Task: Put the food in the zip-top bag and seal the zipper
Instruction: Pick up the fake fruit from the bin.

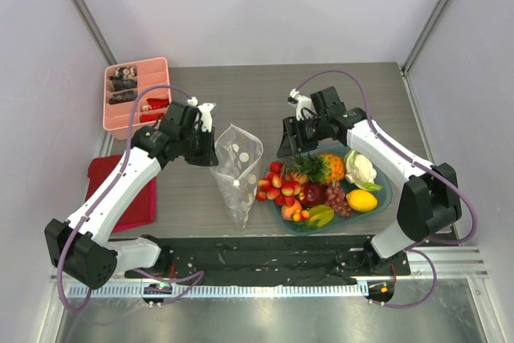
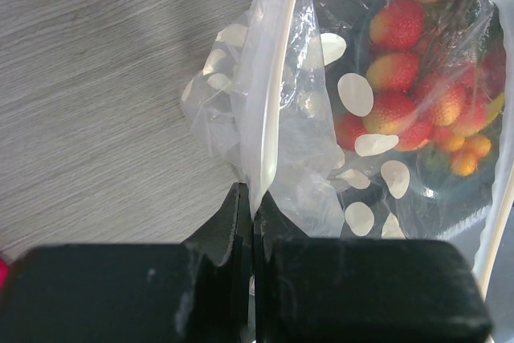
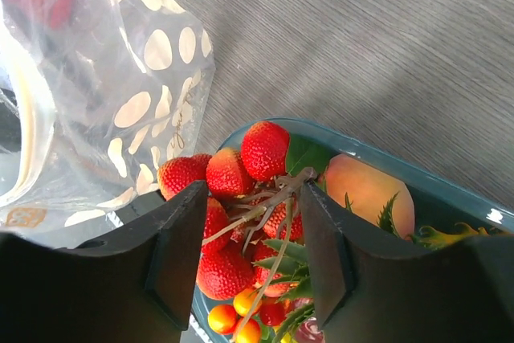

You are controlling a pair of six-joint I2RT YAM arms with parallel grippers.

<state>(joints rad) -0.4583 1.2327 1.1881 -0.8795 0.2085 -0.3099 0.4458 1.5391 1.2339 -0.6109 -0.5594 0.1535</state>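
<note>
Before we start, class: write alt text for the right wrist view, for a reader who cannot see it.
Two dark fingers stand apart on either side of a bunch of red strawberries on a teal plate, its stem between them. A clear zip-top bag with white dots shows at left, an orange-yellow fruit at right.

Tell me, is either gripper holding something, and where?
The left gripper pinches the bag by its zipper. The right gripper straddles the berries, holding nothing.
</note>
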